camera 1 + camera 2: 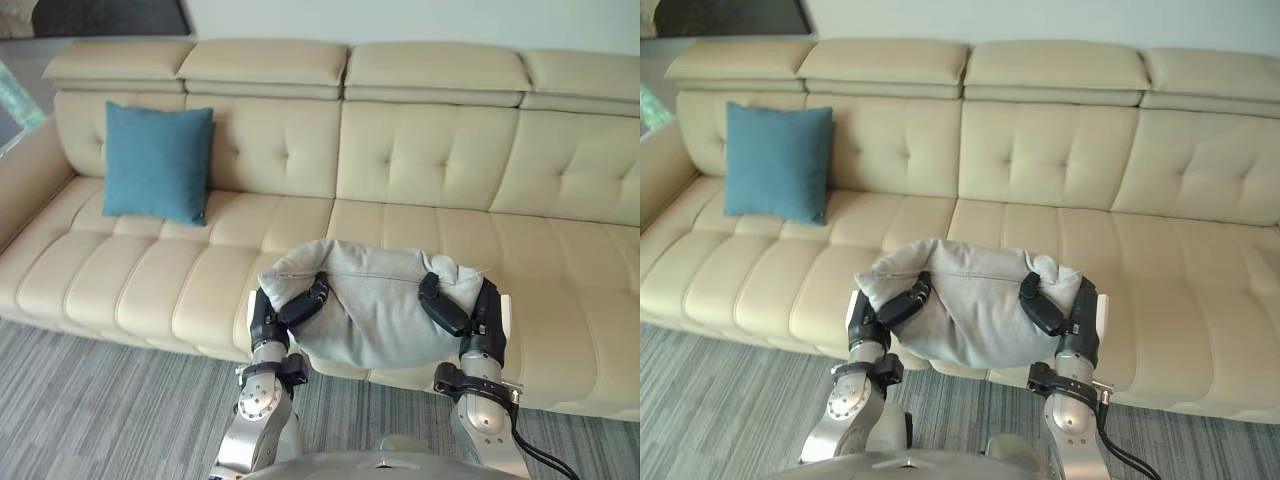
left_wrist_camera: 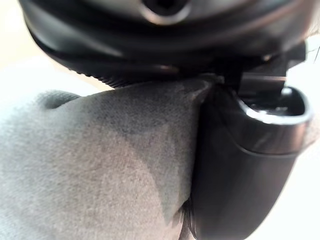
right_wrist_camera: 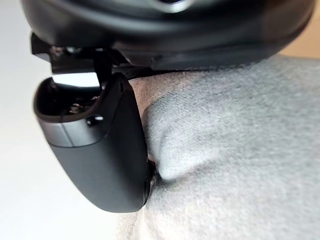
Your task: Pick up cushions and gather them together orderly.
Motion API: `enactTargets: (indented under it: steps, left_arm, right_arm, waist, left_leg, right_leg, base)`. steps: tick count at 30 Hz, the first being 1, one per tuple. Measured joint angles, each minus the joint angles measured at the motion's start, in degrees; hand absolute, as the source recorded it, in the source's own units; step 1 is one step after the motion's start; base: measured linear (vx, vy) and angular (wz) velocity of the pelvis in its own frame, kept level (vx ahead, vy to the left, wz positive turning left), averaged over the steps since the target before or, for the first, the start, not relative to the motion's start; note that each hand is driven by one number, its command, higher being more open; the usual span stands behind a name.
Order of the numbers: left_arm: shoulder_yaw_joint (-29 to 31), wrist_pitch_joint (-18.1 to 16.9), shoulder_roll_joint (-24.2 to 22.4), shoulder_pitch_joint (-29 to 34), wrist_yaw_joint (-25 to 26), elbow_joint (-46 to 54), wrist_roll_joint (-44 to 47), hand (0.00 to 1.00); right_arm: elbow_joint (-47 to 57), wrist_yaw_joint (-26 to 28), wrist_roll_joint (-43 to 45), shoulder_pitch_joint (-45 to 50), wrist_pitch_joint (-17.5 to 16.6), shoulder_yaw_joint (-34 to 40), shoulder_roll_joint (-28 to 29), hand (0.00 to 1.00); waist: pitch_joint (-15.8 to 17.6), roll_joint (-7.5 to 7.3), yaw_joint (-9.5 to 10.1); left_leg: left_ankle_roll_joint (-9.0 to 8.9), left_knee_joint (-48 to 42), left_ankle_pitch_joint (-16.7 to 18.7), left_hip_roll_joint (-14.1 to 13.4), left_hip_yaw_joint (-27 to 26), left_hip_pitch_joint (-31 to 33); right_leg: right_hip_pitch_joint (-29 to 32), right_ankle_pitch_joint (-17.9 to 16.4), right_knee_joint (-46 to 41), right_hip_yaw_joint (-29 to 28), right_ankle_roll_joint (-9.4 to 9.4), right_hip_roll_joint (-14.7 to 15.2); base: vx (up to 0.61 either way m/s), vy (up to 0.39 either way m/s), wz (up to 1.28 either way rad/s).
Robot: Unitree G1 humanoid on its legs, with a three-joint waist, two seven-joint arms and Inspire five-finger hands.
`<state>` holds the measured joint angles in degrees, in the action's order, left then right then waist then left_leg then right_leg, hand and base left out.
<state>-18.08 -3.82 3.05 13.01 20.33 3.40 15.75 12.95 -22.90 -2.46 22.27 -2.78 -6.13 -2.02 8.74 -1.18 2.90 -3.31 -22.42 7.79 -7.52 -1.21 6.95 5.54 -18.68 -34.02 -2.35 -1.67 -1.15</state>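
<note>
A grey cushion hangs in the air in front of the sofa's front edge, squeezed between both hands. My left hand clamps its left end, with the thumb pressed into the grey cloth. My right hand clamps the right end, and its thumb digs into the cushion too. A teal cushion leans upright against the backrest on the sofa's left seat.
The long cream leather sofa spans the whole width, with its armrest at the far left. Grey striped carpet lies in front of it. The seats to the right of the teal cushion are bare.
</note>
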Motion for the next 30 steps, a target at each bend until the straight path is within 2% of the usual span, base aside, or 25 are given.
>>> enactTargets:
  steps: [1,2,3,4,5,6,7,8,10,11,12,13,14,15,16,17,18,20,21,22,23,25,27,30]
  left_arm:
    - [0.0,0.0,0.0,0.2,0.0,0.0,0.0,0.0]
    - [0.0,-0.3,0.2,0.6,0.0,-0.1,0.0,0.0]
    - [-0.1,-0.1,-0.2,1.2,0.0,-0.4,0.1,0.0]
    - [-1.1,0.2,-0.1,3.1,-0.5,-0.9,0.2,0.0]
    - [-1.2,0.2,0.0,3.1,-0.5,-1.2,0.2,0.0]
    - [-1.2,0.3,0.4,3.2,-0.5,-1.4,0.2,0.0]
    - [-1.2,0.4,0.9,3.3,-0.5,-1.5,0.2,0.0]
    - [-1.2,0.6,2.0,3.1,-0.5,-1.5,0.2,0.0]
    - [-1.2,0.6,2.2,3.0,-0.5,-1.5,0.2,0.0]
    - [-1.1,0.7,2.4,3.0,-0.4,-1.6,0.6,0.0]
    - [-1.1,0.7,2.5,3.0,-0.4,-1.4,0.6,0.0]
    - [-1.1,0.6,2.5,2.9,-0.4,-1.3,0.6,0.0]
    - [-1.1,0.6,2.9,2.9,-0.4,-1.2,0.6,0.0]
    - [-1.1,0.6,3.2,3.0,-0.4,-1.2,0.6,0.0]
    - [-1.1,0.8,3.4,3.0,-0.4,-1.3,0.6,0.0]
    - [-1.1,0.9,3.5,3.1,-0.3,-1.3,0.6,0.0]
    - [-1.1,0.9,3.5,3.1,-0.3,-1.3,0.6,0.0]
    - [-1.0,0.9,3.5,3.0,-0.3,-1.4,0.6,0.0]
    - [-0.9,0.9,3.5,3.0,-0.3,-1.7,0.5,0.0]
    - [-1.0,0.9,3.1,2.6,-0.3,-2.8,0.3,0.0]
    - [-1.2,1.6,1.9,2.0,-0.3,-4.4,0.2,0.0]
    - [-1.2,1.8,1.3,2.0,-0.4,-5.0,-0.1,0.0]
    - [-1.2,1.8,1.2,1.9,-0.5,-4.9,-0.1,0.0]
    - [-1.2,1.8,0.9,1.9,-0.5,-4.9,-0.1,0.0]
  right_arm:
    - [0.1,0.0,0.0,0.1,0.0,-0.1,-0.1,0.0]
    - [0.5,0.0,0.0,0.3,0.0,-0.3,0.2,0.0]
    - [0.5,-0.2,0.2,0.4,0.3,-0.3,-0.3,0.0]
    - [0.5,-1.3,0.2,0.5,1.4,-0.3,-0.6,0.0]
    - [0.1,-1.6,0.2,0.1,1.5,-0.3,-0.8,0.0]
    - [-0.7,-1.6,0.3,-0.7,1.6,-0.5,-0.8,0.0]
    - [-1.3,-1.6,0.3,-1.0,1.7,-0.7,-0.7,0.0]
    - [-1.7,-1.6,0.3,-1.3,2.1,-1.1,-0.1,0.0]
    - [-2.0,-1.5,0.3,-1.7,2.1,-1.1,-0.2,0.0]
    - [-3.1,-1.4,0.3,-2.6,2.1,-1.1,-0.3,0.0]
    - [-3.7,-1.4,0.2,-2.8,2.1,-1.1,-0.3,0.0]
    - [-3.8,-1.4,0.2,-2.8,2.1,-1.1,-0.4,0.0]
    - [-4.0,-1.3,0.2,-2.8,2.3,-1.2,-0.3,0.0]
    - [-4.4,-1.3,0.1,-2.9,2.4,-1.2,-0.3,0.0]
    - [-5.2,-1.2,0.0,-3.0,2.4,-1.2,-0.2,0.0]
    - [-6.4,-1.1,0.0,-3.0,2.5,-1.2,-0.1,0.0]
    - [-7.1,-1.1,0.0,-3.0,2.7,-1.2,-0.1,0.0]
    - [-8.2,-1.1,-0.1,-3.4,2.7,-1.2,-0.2,0.0]
    - [-9.7,-1.1,-0.3,-4.2,2.7,-1.2,-0.4,0.0]
    - [-10.4,-1.1,-0.4,-4.2,2.7,-1.0,-0.5,0.0]
    - [-11.3,-1.1,-0.4,-4.1,2.8,-0.6,-1.3,0.0]
    - [-11.4,-1.0,-0.4,-4.2,2.9,-0.6,-2.6,0.0]
    - [-11.4,-0.9,-0.4,-4.2,2.9,-0.6,-2.7,0.0]
    - [-10.4,-0.9,-0.4,-4.1,2.9,-0.4,-2.6,0.0]
  waist:
    - [0.2,0.29,0.13]
    - [0.1,-0.11,0.48]
    - [0.0,1.06,0.14]
    - [-0.6,1.69,0.44]
    - [-0.8,1.99,0.45]
    - [-1.0,2.12,1.02]
    - [-1.3,1.73,1.52]
    - [-2.0,0.23,1.47]
    - [-2.3,-0.24,1.07]
    - [-2.6,-0.1,1.3]
    - [-3.0,0.12,2.48]
    - [-3.0,0.05,2.79]
    - [-3.0,-0.46,2.85]
    - [-3.2,-0.68,2.79]
    - [-3.5,-0.82,2.63]
    - [-4.0,-1.08,2.05]
    - [-4.4,-1.08,1.55]
    - [-4.7,-0.82,0.93]
    - [-5.0,-1.1,-0.07]
    - [-5.6,-2.11,-0.45]
    - [-6.2,-0.89,-0.48]
    - [-7.0,0.35,-0.17]
    - [-7.2,0.59,-0.15]
    - [-7.2,0.57,-0.09]
  left_leg:
    - [-0.34,-2.2,0.4,-0.5,0.1,0.5]
    - [-0.73,-13.6,1.8,-0.8,0.4,4.5]
    - [-0.35,-21.0,2.0,-2.4,1.1,8.2]
    - [-0.5,-15.7,8.0,1.7,1.4,14.0]
    - [-0.52,-10.5,7.0,2.9,1.4,14.2]
    - [0.44,-7.2,2.1,3.7,1.3,13.4]
    - [1.18,-6.8,-0.5,3.8,0.8,12.6]
    - [2.28,-8.1,-0.8,4.6,-0.9,13.1]
    - [4.23,-9.4,0.4,5.7,-1.5,12.3]
    - [4.31,-9.2,1.3,6.1,-1.6,10.9]
    - [3.96,-6.3,3.5,5.8,-3.4,7.9]
    - [3.64,-5.0,4.2,5.9,-4.0,7.1]
    - [3.65,-3.2,4.3,6.3,-5.3,4.9]
    - [4.16,-1.9,4.6,6.4,-5.9,3.2]
    - [4.22,-1.0,4.6,6.3,-6.0,2.0]
    - [4.36,0.2,4.7,6.2,-6.0,0.5]
    - [4.47,1.0,4.8,5.4,-5.8,-0.7]
    - [4.16,1.4,4.6,4.4,-5.3,-1.4]
    - [3.89,1.3,4.4,4.3,-3.8,-1.7]
    - [3.27,1.2,4.6,6.0,-1.6,-1.9]
    - [2.6,1.8,4.5,5.3,0.0,-2.2]
    - [1.32,5.1,3.7,4.0,0.9,-3.7]
    - [0.6,7.2,3.1,3.6,1.7,-4.9]
    - [0.44,9.9,1.8,3.5,2.3,-6.3]
  right_leg:
    - [0.2,-1.5,-0.2,-0.1,1.85,-0.1]
    - [-1.0,-0.8,6.2,-0.7,3.1,0.9]
    - [-1.9,-1.1,6.1,-1.2,3.73,-0.7]
    - [-4.5,-2.3,8.2,-6.0,5.9,-1.7]
    - [-5.6,-2.1,9.3,-6.6,5.35,-1.7]
    - [-6.6,-2.5,9.2,-8.1,4.57,-1.7]
    - [-6.7,-2.8,9.1,-8.9,4.06,-1.6]
    - [-6.7,-3.0,9.4,-9.4,2.73,-0.1]
    - [-8.5,-2.2,11.6,-9.8,1.36,1.6]
    - [-9.8,-1.1,12.5,-10.9,-0.31,2.1]
    - [-8.7,-0.6,8.6,-11.9,-1.13,2.0]
    - [-8.1,-0.7,6.7,-11.8,-1.16,2.0]
    - [-4.9,-0.1,-1.1,-10.1,-2.61,2.7]
    - [-1.2,2.2,-8.3,-7.9,-5.39,3.0]
    - [0.6,2.8,-11.8,-7.1,-5.34,3.5]
    - [2.2,1.3,-13.2,-5.8,-2.89,3.7]
    - [4.3,-0.4,-12.1,-4.1,-1.36,3.8]
    - [6.2,-0.9,-8.4,-2.4,-0.93,3.6]
    - [6.5,0.2,0.8,-1.4,-0.99,3.6]
    - [5.9,6.5,7.9,-1.1,-0.85,4.6]
    - [4.5,7.1,9.3,-0.1,-0.48,4.1]
    - [2.8,7.7,12.1,1.1,0.35,3.0]
    - [1.7,7.8,13.4,1.8,0.61,2.6]
    - [0.7,7.8,14.3,2.7,0.63,2.6]
  base:
    - [-0.04,-0.09,-0.29]
    - [-0.06,-0.097,-0.25]
    - [0.21,-0.013,-1.08]
    - [0.39,0.138,-1.04]
    - [0.55,0.227,-1.31]
    - [0.36,0.214,-0.64]
    - [0.34,0.17,-0.57]
    - [0.34,0.13,-0.27]
    - [0.33,0.137,-0.11]
    - [0.29,0.149,-0.45]
    - [0.22,0.118,-0.54]
    - [0.22,0.113,-0.6]
    - [0.16,0.067,-0.44]
    - [0.16,0.047,-0.43]
    - [0.2,0.027,-0.22]
    - [0.17,0.0,-0.05]
    - [0.21,-0.035,0.03]
    - [0.16,-0.07,0.14]
    - [0.25,-0.175,0.43]
    - [0.3,-0.204,0.55]
    - [0.25,-0.201,0.43]
    - [0.17,-0.183,0.21]
    - [0.1,-0.171,0.17]
    - [0.04,-0.079,0.17]
